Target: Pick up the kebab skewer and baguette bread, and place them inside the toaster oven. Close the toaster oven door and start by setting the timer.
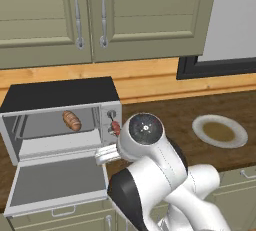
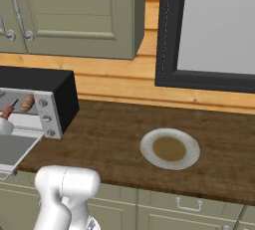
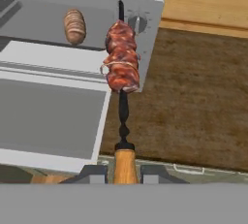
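Pinched by its wooden handle in the gripper (image 3: pixel 125 172), the kebab skewer (image 3: pixel 122 57) points at the toaster oven (image 1: pixel 60 95) — its door (image 1: pixel 57 181) dropped open, the baguette bread (image 1: pixel 72 120) lying inside — while a plate (image 2: pixel 170 148) sits well apart on the wooden desk (image 2: pixel 109 139).

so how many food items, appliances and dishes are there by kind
food: 2 (golden-brown baguette bread, kebab skewer with red meat chunks)
appliances: 1 (silver toaster oven with black top)
dishes: 1 (round white plate)
total: 4
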{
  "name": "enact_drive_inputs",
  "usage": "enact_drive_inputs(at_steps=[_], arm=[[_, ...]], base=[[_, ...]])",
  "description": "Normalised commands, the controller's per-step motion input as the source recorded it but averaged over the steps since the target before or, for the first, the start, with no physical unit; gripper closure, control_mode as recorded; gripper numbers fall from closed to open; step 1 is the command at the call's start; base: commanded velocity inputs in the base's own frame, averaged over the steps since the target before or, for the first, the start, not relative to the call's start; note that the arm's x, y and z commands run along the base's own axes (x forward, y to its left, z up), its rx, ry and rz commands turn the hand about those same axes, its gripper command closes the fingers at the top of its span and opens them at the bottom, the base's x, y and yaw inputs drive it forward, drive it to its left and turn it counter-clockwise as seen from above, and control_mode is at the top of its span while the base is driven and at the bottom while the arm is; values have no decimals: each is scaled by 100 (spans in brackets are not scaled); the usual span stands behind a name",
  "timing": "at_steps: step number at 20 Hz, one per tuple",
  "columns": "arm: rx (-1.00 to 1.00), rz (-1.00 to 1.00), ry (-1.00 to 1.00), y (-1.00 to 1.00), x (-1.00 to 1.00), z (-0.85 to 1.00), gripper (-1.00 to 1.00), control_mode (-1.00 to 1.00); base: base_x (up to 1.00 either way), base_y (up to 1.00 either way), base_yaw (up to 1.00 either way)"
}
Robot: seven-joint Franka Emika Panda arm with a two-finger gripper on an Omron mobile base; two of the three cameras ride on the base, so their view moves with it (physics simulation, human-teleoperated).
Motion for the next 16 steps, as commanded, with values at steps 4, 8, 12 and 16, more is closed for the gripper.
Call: enact_drive_inputs(at_steps=[4,8,12,16], arm=[[0,2,-9,44,0,0,100,-100],[0,4,-11,23,6,-2,100,-100],[0,5,-11,21,11,-9,100,-100],[0,4,-11,11,15,-13,100,-100]], base=[[0,0,0],[0,0,0],[0,0,0],[0,0,0]])
